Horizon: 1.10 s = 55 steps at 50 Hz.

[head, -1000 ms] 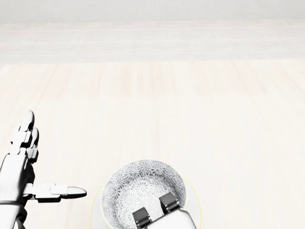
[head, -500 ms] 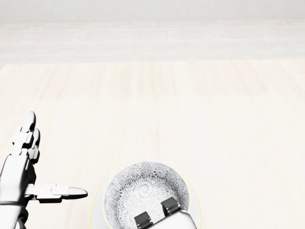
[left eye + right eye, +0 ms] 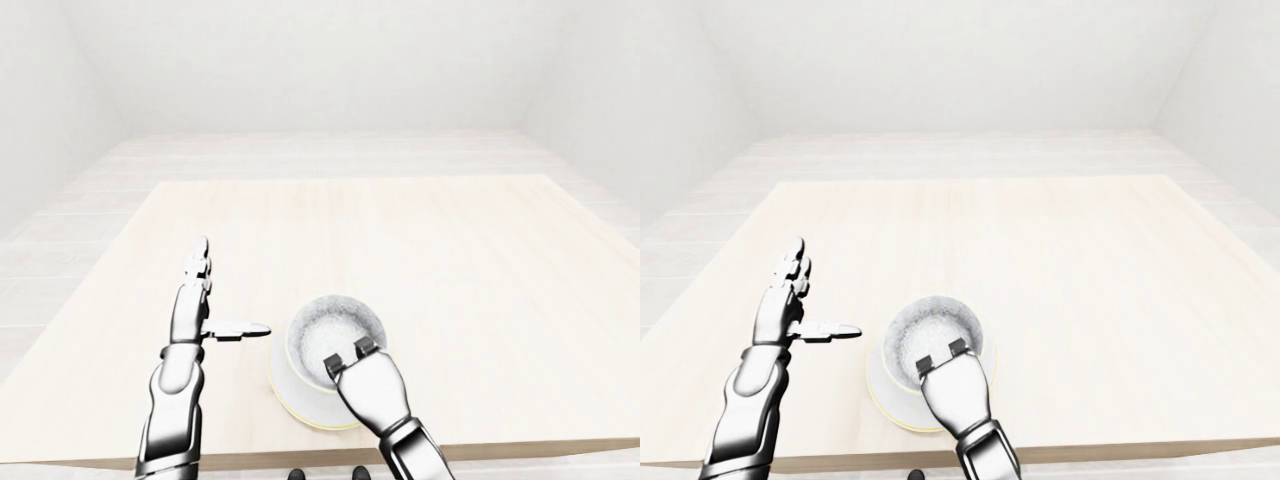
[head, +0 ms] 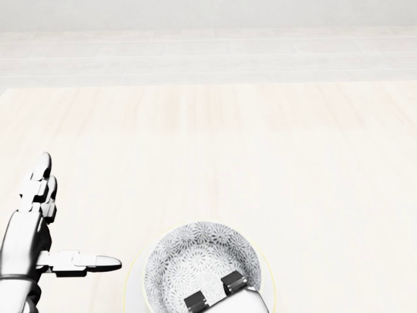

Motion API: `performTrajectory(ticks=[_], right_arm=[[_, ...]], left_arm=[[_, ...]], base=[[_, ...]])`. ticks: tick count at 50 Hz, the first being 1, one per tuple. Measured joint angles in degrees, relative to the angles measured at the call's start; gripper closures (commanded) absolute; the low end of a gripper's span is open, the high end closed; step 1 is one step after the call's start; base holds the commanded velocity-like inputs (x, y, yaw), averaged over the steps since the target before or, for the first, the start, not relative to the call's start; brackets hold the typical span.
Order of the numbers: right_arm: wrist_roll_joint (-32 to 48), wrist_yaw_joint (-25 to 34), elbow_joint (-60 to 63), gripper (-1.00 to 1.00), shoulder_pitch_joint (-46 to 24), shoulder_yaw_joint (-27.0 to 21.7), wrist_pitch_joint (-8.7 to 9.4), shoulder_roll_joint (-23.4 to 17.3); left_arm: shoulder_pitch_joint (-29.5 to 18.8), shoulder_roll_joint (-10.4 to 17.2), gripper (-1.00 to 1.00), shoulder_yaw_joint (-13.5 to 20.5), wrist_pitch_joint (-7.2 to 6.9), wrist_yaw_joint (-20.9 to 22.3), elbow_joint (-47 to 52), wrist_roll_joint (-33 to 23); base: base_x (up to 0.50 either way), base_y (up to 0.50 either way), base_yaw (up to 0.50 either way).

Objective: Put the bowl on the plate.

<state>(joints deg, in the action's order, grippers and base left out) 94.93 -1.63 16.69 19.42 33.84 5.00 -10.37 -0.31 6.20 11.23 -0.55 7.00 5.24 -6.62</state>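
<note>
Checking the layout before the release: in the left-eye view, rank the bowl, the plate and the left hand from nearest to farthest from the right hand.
1. bowl: the right hand has its fingers hooked over the rim.
2. plate: under the bowl, showing at its lower left.
3. left hand: open, apart, to the left of the bowl.

Wide pale wood-grain rectangular tabletop [image 3: 450, 260] fills the eye views from 3 to 9 o'clock, w/ its near edge at 6. Pale plank floor [image 3: 330, 155] beyond at 12, plain white walls [image 3: 300, 60] above; light even, soft.
</note>
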Motion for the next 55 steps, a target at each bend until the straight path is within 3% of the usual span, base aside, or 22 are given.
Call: performTrajectory(ticks=[4, 11, 29, 55], right_arm=[[0.0, -0.1, 0.1, 0.02, 0.0, 0.0, 0.0, 0.0], [0.1, -0.1, 0.3, 0.0, 0.0, 0.1, 0.0, 0.0], [0.7, 0.2, 1.4, -0.25, -0.1, 0.4, 0.0, -0.1], [1.7, 3.0, 7.3, -0.29, 1.7, 0.6, 0.0, -1.6]], left_arm=[[-0.1, 0.0, -1.0, -0.1, -0.01, -0.1, -0.1, 0.0], [-0.1, 0.0, -1.0, -0.2, -0.04, -0.2, -0.1, -0.1], [-0.4, 0.1, -1.0, -0.1, -0.33, -0.1, -0.1, 0.1], [-0.7, 0.5, -1.0, 0.1, 0.07, 0.3, -0.6, 0.3]], base=[[0.0, 0.0, 0.0], [0.0, 0.0, 0.0], [0.0, 0.0, 0.0], [0.0, 0.0, 0.0]])
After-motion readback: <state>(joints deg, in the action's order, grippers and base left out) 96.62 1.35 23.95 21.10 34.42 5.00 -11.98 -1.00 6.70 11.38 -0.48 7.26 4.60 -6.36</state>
